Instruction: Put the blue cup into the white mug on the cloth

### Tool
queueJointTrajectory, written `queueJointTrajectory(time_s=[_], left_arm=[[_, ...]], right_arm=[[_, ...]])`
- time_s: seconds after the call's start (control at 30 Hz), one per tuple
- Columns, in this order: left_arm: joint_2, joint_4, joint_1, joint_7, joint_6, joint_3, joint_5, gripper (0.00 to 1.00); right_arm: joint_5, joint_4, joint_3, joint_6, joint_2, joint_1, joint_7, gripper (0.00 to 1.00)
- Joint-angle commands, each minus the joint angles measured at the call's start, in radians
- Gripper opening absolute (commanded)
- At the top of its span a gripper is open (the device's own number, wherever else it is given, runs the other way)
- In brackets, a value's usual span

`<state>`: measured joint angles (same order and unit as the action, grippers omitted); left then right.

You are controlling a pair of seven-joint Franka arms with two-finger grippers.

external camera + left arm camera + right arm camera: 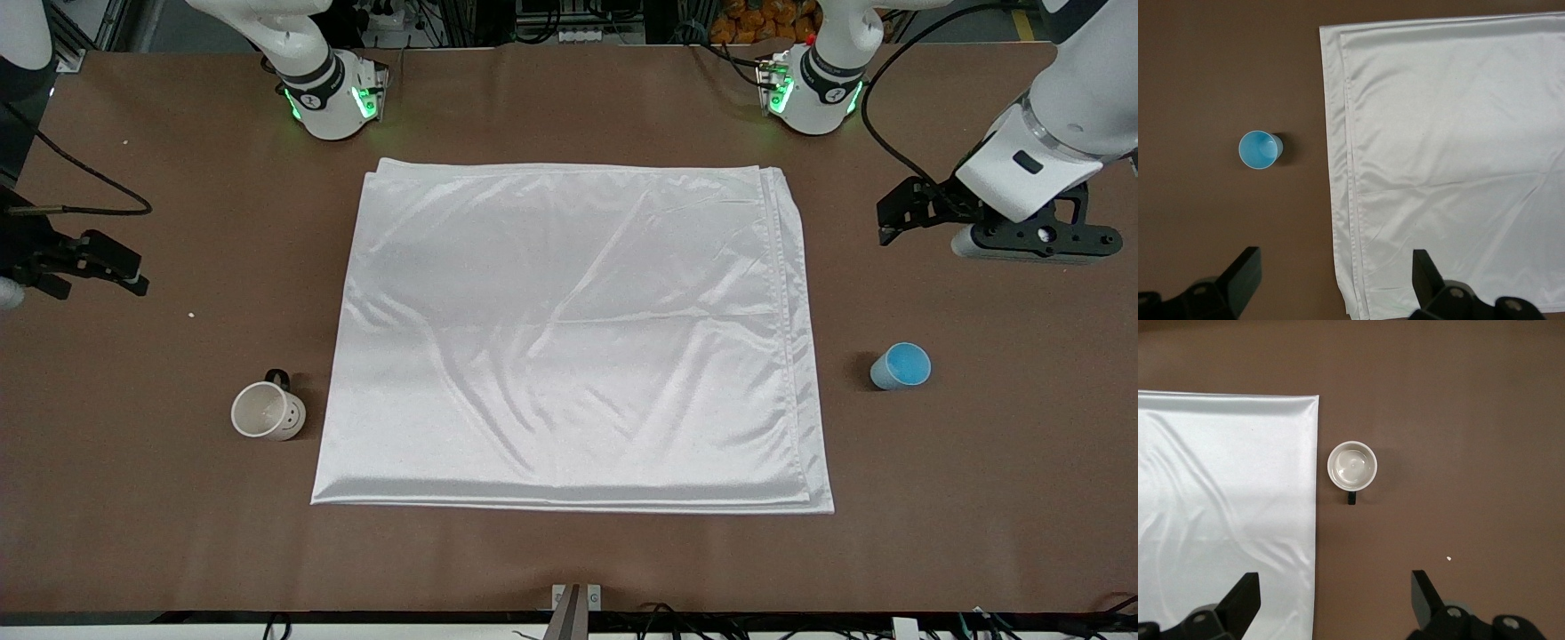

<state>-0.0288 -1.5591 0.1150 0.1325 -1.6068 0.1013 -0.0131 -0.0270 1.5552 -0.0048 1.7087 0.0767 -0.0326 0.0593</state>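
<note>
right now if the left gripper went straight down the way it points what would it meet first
Probably bare table. The left gripper points down with fingers open, between the blue cup and the cloth edge. Depth is unclear, so one finger might touch the cloth edge.

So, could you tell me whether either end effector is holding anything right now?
Nothing is held: left end effector and right end effector are both open and empty.

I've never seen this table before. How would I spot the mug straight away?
Start from the big shiny white cloth spread in the middle of the brown table. Off its edge toward the right arm's end, near the corner closest to the front camera, a small white mug stands upright on the bare tabletop. Unlike the light-blue cup at the cloth's other end, it has a black handle and dark dots.
</note>
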Motion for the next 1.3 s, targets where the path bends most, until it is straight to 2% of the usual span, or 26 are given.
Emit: queueJointTrajectory(time_s=[0.0,0.4,0.93,1.27], left_arm=[[-0.005,0.011,0.0,0.021,0.004,0.008,0.018,1.0],[-0.006,0.005,0.006,0.01,0.005,0.008,0.022,1.0],[-0.008,-0.004,0.005,0.001,0.004,0.0,0.024,1.0],[-0.039,-0.024,-0.002,-0.016,-0.019,-0.035,0.024,1.0]], right_arm=[[-0.011,0.032,0.011,0.003,-0.02,-0.015,-0.013,1.0],[-0.011,0.074,0.012,0.023,-0.018,-0.016,-0.015,1.0],[-0.011,0.272,0.012,0.204,-0.018,-0.027,-0.013,1.0],[-0.011,0.313,0.012,0.265,-0.014,-0.027,-0.015,1.0]])
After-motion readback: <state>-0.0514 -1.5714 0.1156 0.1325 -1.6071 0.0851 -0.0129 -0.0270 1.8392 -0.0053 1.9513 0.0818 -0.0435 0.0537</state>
